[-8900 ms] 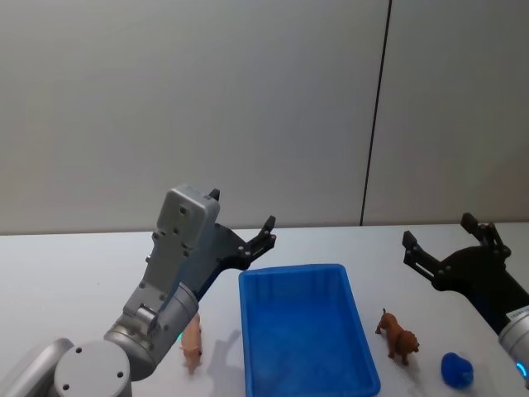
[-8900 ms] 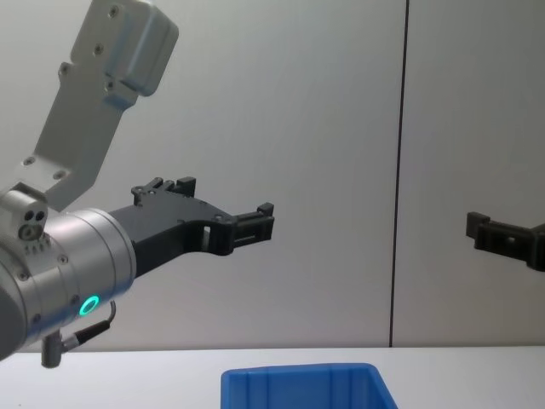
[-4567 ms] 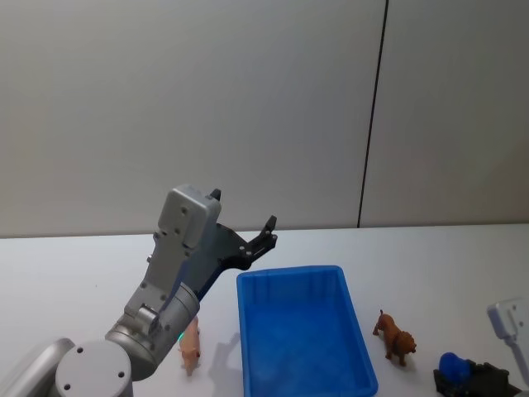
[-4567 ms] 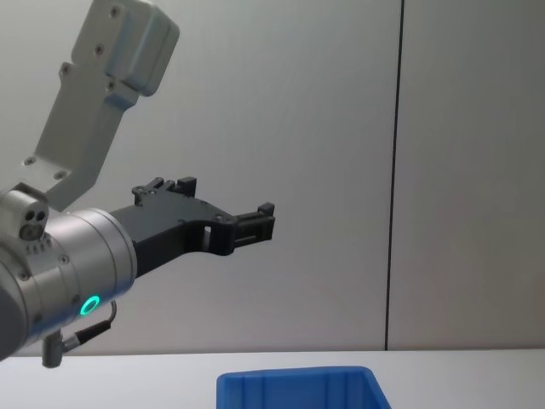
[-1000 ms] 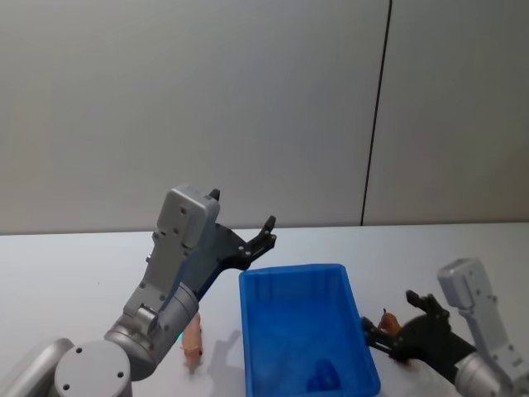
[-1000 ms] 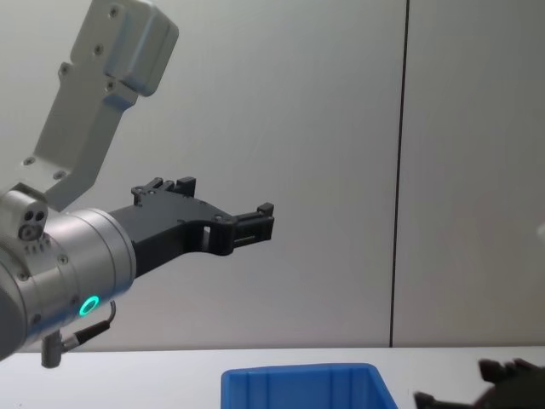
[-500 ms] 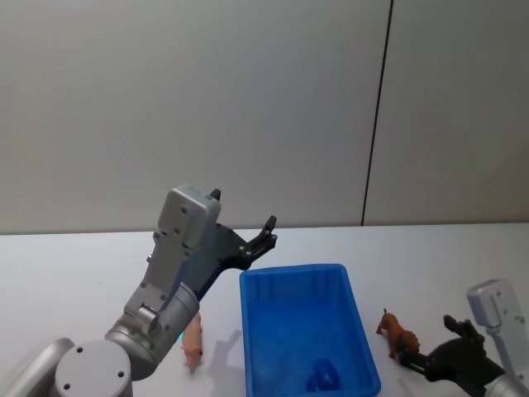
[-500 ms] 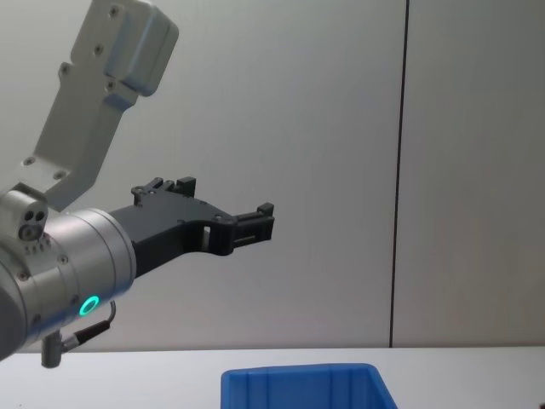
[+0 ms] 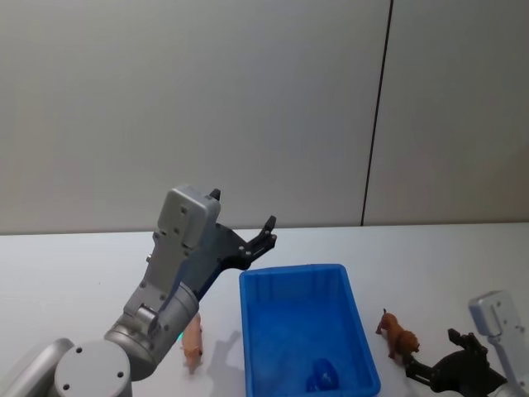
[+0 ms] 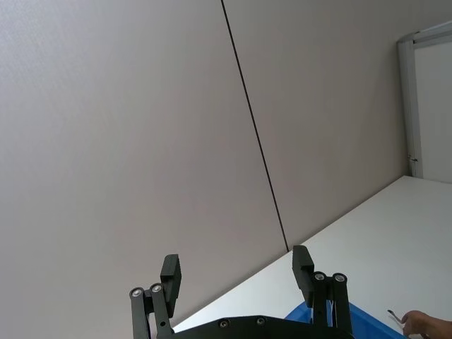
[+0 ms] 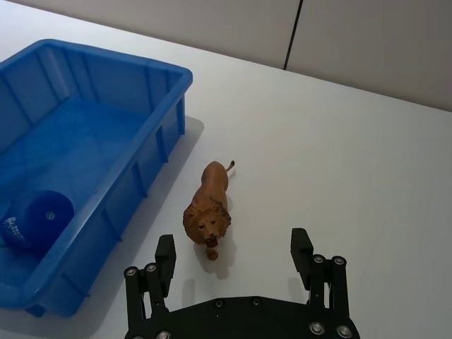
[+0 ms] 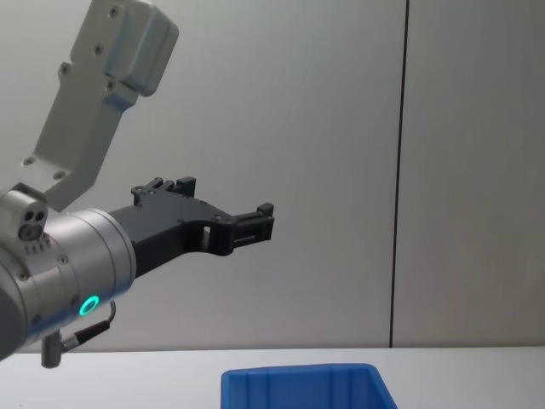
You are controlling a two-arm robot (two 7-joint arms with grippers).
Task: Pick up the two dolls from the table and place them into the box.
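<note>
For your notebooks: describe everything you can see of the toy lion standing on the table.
The lion is a small tan-brown figure with a darker shaggy mane, a red mouth and a thin tail, and looks like hard moulded plastic. It stands upright on all four legs on the white table, to the right of the blue box and apart from its wall. Its head faces the right gripper, whose open fingers sit short of it. Nothing but the table touches it.

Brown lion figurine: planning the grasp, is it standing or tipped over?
Standing: the brown lion figurine is on its feet on the white tabletop.
</note>
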